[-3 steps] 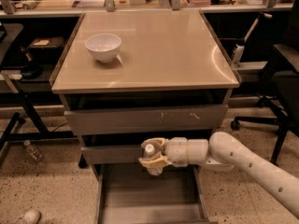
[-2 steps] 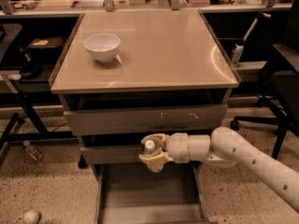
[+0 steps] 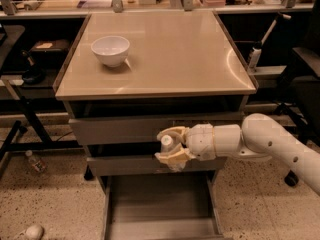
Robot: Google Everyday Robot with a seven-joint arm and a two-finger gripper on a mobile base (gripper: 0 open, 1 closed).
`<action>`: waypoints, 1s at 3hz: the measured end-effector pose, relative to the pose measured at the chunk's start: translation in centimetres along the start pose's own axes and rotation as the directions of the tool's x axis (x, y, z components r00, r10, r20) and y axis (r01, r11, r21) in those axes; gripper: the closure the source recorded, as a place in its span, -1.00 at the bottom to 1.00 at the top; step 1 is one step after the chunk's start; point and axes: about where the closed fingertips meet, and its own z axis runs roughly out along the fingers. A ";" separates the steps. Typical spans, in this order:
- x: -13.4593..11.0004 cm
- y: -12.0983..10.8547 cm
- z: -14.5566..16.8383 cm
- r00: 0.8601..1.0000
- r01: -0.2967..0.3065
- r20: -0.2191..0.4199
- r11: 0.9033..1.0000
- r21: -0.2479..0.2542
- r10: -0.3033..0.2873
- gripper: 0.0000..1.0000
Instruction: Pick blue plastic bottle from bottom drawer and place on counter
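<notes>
The blue plastic bottle (image 3: pixel 167 143), white cap up, is held upright in my gripper (image 3: pixel 164 146), which is shut on it from the right. Only its cap and upper body show between the cream fingers (image 3: pixel 172 132). It hangs in front of the middle drawer's front, above the bottom drawer (image 3: pixel 160 204), which is pulled out with a bare grey floor. The counter (image 3: pixel 170 59), a glossy beige top, lies above and behind the gripper. My white arm comes in from the lower right.
A white bowl (image 3: pixel 110 49) sits on the counter's left rear. A small bottle (image 3: pixel 36 161) lies on the floor at left. A white spray bottle (image 3: pixel 254 55) stands behind the counter's right edge. A cluttered bench (image 3: pixel 65 1) runs along the back.
My gripper has lifted the bottle upward and slightly right, from just over the open drawer to the height of the middle drawer's front.
</notes>
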 end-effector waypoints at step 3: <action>-4.6 0.1 -1.0 1.000 0.011 0.022 0.998 -0.065 -0.009 1.00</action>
